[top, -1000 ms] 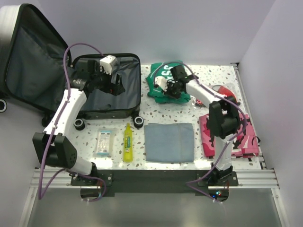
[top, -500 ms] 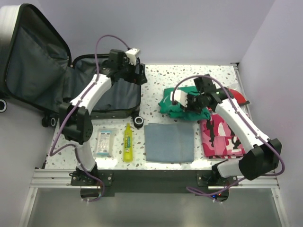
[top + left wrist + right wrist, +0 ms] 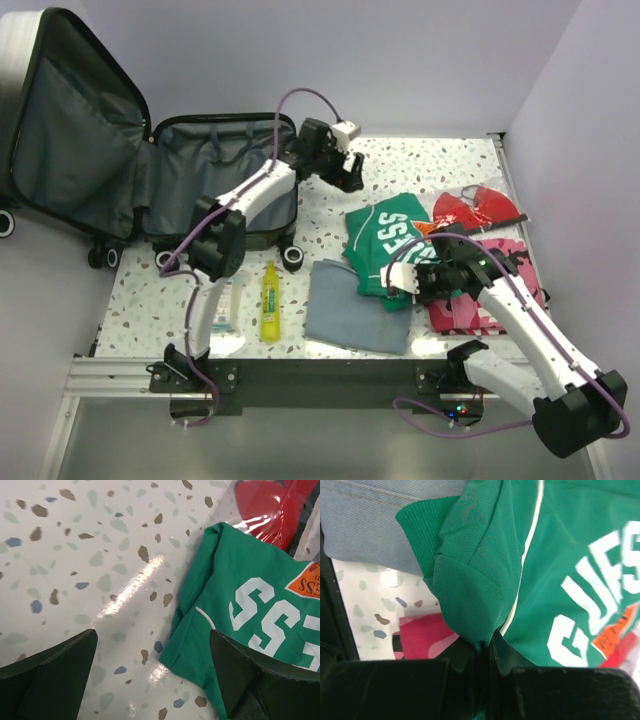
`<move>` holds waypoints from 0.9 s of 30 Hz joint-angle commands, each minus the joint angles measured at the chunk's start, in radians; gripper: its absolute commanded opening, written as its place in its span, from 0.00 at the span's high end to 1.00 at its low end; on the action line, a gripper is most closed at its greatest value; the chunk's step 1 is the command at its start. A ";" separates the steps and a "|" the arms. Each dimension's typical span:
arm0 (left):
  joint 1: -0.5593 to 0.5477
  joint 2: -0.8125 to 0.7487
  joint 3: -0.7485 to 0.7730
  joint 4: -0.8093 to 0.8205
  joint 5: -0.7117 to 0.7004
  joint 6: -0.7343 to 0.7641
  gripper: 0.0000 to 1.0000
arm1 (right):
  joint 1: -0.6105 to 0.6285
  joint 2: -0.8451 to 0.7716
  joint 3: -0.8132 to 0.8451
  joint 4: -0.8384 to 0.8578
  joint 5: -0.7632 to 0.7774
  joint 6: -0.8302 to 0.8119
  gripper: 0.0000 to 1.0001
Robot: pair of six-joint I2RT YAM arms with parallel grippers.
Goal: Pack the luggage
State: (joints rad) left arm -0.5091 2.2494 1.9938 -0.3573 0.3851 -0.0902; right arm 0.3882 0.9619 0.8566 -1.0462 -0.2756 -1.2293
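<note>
— At the back left of the tabletop point(image 3: 440, 160), item one: the luggage point(image 3: 185, 175), lying open. Its lid is propped up on the left and the grey lining shows. We see nothing packed in the visible part of the base.
— Noted. Item two?
— Green shirt point(image 3: 385, 235), white lettering, right of centre, its near corner lapping over a grey-blue cloth point(image 3: 345, 305). The right end effector point(image 3: 482, 652) is pinched tight on a bunched fold of it.
— And the left end effector point(image 3: 150, 680)?
— Spread fully wide and holding nothing. It hovers over bare tabletop just beside the shirt's far edge.
— Other stock waiting?
— Pink patterned cloth point(image 3: 448, 316) under the right arm, a red item in a clear bag point(image 3: 478, 207) behind the shirt, and a yellow bottle point(image 3: 269, 300) near the luggage wheels.
— Which step do we log?
— By our reading, the shirt is being fetched for the luggage, and packing proper has not yet begun.
— What does the next move call for?
— We judge the left end effector should close on the far edge so both carry the shirt. It then needs lifting clear of the grey-blue cloth without dragging that along, and taking across to the open base. Held by one fold alone, it would likely hang and unfold.
</note>
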 commanded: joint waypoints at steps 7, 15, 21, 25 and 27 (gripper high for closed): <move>-0.098 0.180 0.057 0.000 0.057 0.032 0.00 | 0.005 0.081 -0.083 0.064 0.055 0.027 1.00; -0.160 0.254 0.039 -0.022 0.099 0.000 0.00 | 0.005 0.089 -0.116 0.075 0.056 0.037 1.00; -0.174 0.280 -0.001 -0.019 0.143 -0.036 0.05 | 0.005 0.121 -0.105 0.101 0.062 0.060 1.00; -0.193 0.302 0.005 -0.054 0.049 -0.005 0.19 | 0.005 0.153 -0.100 0.130 0.070 0.082 1.00; -0.201 0.306 0.008 -0.074 0.037 0.013 0.35 | 0.005 0.164 -0.091 0.137 0.075 0.099 1.00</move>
State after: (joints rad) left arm -0.6743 2.4779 2.0239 -0.3080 0.4519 -0.0853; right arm 0.3901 1.1091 0.7506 -0.9501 -0.2337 -1.1648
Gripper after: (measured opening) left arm 0.696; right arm 0.077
